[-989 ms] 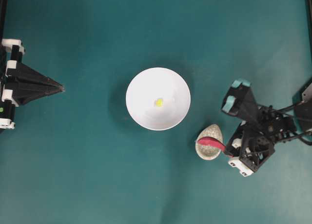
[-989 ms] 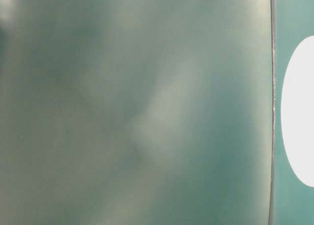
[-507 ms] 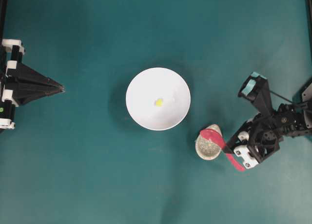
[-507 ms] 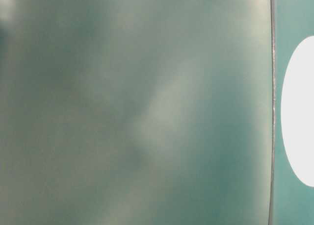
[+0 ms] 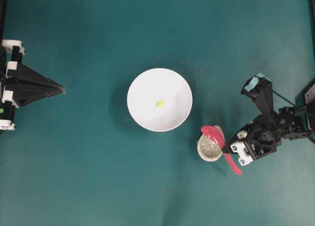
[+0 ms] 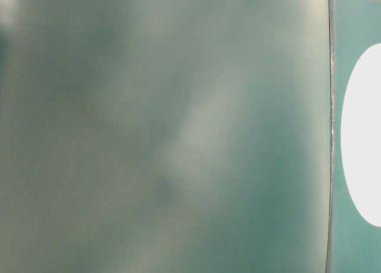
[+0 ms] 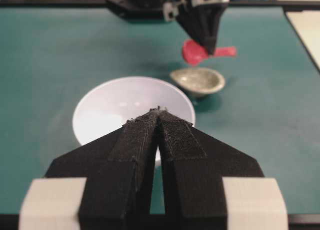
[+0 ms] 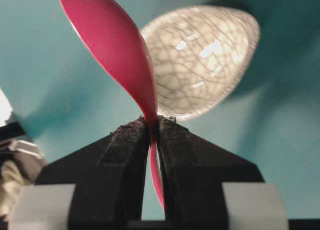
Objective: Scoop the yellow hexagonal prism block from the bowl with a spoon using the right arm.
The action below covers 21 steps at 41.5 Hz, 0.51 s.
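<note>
Overhead, the yellow hexagonal prism block (image 5: 160, 103) lies mid-bowl (image 5: 142, 117) at the table's (image 5: 98, 186) centre. It looks light and skittish.

Left wrist view: the left gripper (image 7: 159, 111) is closed, empty.

Right wrist view: the right gripper (image 8: 154, 125) clamps the glossy, probably slippery spoon (image 8: 112, 44) by its handle, above the spoon rest (image 8: 205, 54).

Robot lab — teal table (image 5: 98, 186), two arms
</note>
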Motion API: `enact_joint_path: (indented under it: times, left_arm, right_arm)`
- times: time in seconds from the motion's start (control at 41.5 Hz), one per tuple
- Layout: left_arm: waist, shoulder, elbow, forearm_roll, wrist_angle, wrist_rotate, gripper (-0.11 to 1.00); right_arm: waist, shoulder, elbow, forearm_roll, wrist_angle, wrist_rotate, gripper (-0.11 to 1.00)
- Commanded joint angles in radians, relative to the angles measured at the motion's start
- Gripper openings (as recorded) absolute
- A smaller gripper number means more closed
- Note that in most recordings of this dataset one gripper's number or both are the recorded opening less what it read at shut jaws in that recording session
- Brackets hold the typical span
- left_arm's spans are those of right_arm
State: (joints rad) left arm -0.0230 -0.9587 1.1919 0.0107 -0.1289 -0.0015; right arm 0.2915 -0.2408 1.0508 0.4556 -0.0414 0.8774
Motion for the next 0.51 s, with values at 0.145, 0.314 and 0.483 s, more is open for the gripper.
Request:
enact_joint_path:
  times: [0.145,0.314,0.483]
  left_arm:
    - [-0.003,0.006,-0.009,0.003,0.003,0.0,0.0]
    - [-0.002,0.008,-0.011,0.003,0.011,0.0,0.0]
    - [-0.002,0.008,-0.009,0.003,0.009,0.0,0.0]
  right_arm:
    - [0.021,0.038,-0.011,0.002,0.0,0.003,0.11]
    - [0.028,0.038,-0.012,-0.008,0.08,0.003,0.11]
    - [0.028,0.041,-0.015,-0.018,0.106,0.0,0.11]
